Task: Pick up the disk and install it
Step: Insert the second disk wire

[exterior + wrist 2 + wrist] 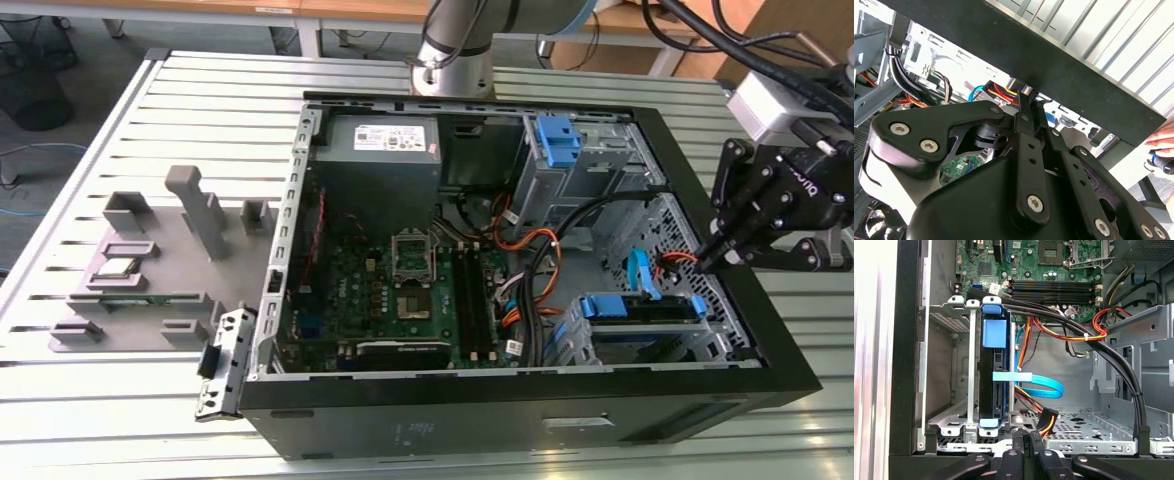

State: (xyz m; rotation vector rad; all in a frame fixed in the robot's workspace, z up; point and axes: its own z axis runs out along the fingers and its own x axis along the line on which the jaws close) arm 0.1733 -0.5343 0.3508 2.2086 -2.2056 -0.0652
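Note:
The disk point(642, 307), edged by its blue caddy, sits in the lower drive cage at the front right corner of the open computer case point(534, 405). In the first wrist view the disk point(995, 385) stands on edge between the cage's metal rails, with a blue tab at its far end. My black gripper point(709, 262) hangs over the case's right wall, just right of the disk, shut on orange and black wires. Its closed tips point(1027, 436) point down at the cage floor, a little apart from the disk. The second wrist view shows the gripper point(1023, 99) closed under the case rim.
A thick black cable bundle point(1104, 355) and a blue flat cable point(1046, 385) cross the bay beside the disk. The motherboard point(400, 290), grey power supply point(382, 140) and an upper blue bracket point(561, 140) fill the case. Grey fixtures point(147, 260) stand at the exterior view's left. A person's hand point(1161, 137) is nearby.

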